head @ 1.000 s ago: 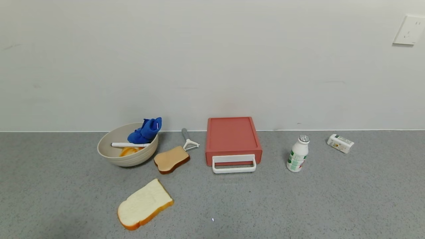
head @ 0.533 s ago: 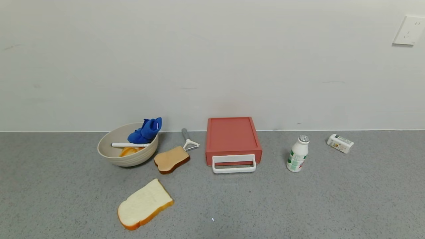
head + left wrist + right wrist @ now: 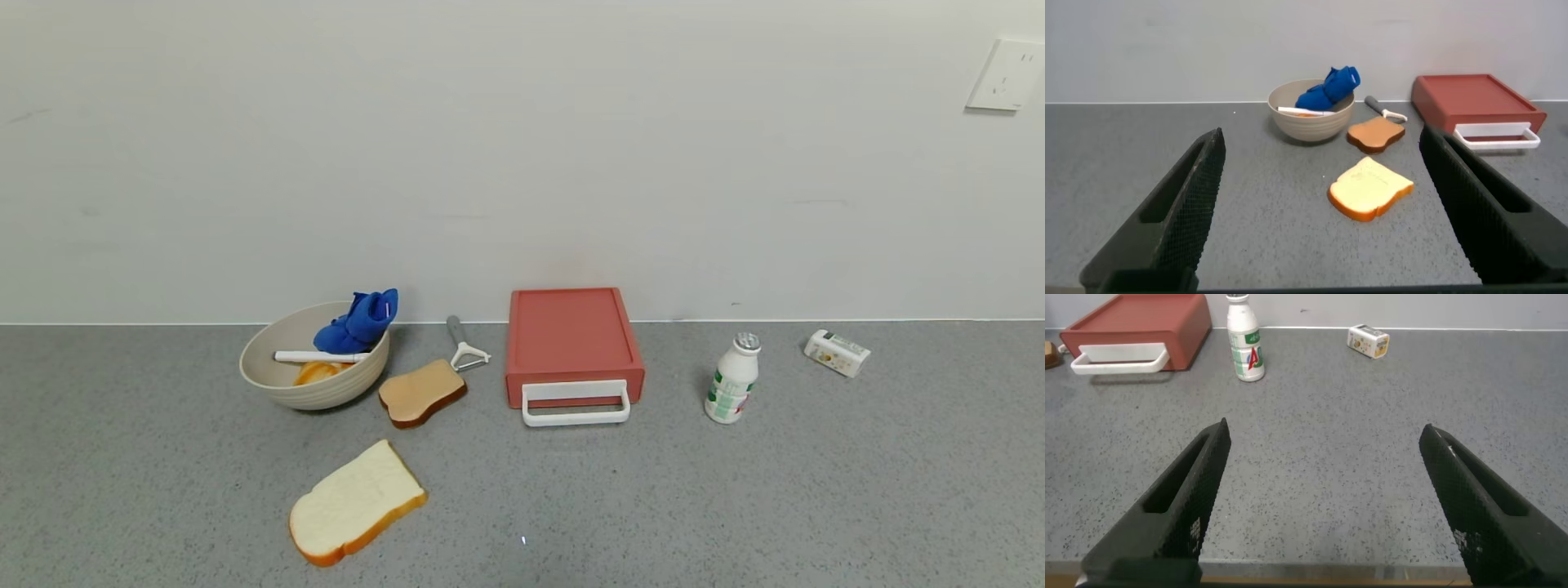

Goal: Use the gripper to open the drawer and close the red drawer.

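We find the drawer [image 3: 574, 347] near the middle of the grey counter [image 3: 816, 490], its back close to the wall and its front closed flush with the red housing. The white loop handle [image 3: 575, 403] projects from the front face toward us, with nothing touching it.

We see neither arm in the head view. Each wrist view shows its own claw well above the counter's near area. The left gripper [image 3: 1323, 208] has its fingers [image 3: 1180, 208] spread wide apart, holding nothing, and faces the white bread slice [image 3: 1370, 189]. The right gripper [image 3: 1327, 498] likewise has its fingers [image 3: 1184, 494] spread wide apart and empty. Both are well apart from the drawer.

To the drawer's left lie a peeler [image 3: 464, 346], a brown bread slice [image 3: 421, 393] and a beige bowl [image 3: 282, 388] containing a blue cloth [image 3: 359, 322]. To its right stand a small white bottle [image 3: 732, 389], upright, and a small carton [image 3: 837, 353] lying on its side.
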Available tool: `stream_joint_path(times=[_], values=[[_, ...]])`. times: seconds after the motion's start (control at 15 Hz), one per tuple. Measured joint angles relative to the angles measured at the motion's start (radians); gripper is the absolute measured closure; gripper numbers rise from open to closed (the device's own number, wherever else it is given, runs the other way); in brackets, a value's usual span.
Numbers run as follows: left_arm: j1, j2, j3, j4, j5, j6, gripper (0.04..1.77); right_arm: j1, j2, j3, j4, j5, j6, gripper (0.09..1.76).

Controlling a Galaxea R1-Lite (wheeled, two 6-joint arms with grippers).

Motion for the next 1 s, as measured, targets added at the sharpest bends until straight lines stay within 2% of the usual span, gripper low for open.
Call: stream_joint_path(times=[0.2, 0.33, 0.47, 0.6, 0.8, 1.0], values=[[0.0, -0.023, 0.234, -0.236, -0.011, 0.008, 0.09, 0.0, 0.0, 0.0, 0.0, 0.0, 0.0, 0.15], [0.001, -0.027, 0.355, -0.33, -0.017, 0.025, 0.09, 0.0, 0.0, 0.0, 0.0, 0.0, 0.0, 0.15], [0.001, -0.029, 0.405, -0.343, -0.049, 0.027, 0.09, 0.0, 0.0, 0.0, 0.0, 0.0, 0.0, 0.15], [0.0, -0.03, 0.423, -0.292, -0.106, 0.026, 0.09, 0.0, 0.0, 0.0, 0.0, 0.0, 0.0, 0.15], [0.0, -0.03, 0.427, -0.23, -0.118, 0.031, 0.09, 0.0, 0.0, 0.0, 0.0, 0.0, 0.0, 0.15], [0.0, -0.03, 0.429, -0.234, -0.117, 0.029, 0.09, 0.0, 0.0, 0.0, 0.0, 0.0, 0.0, 0.15]])
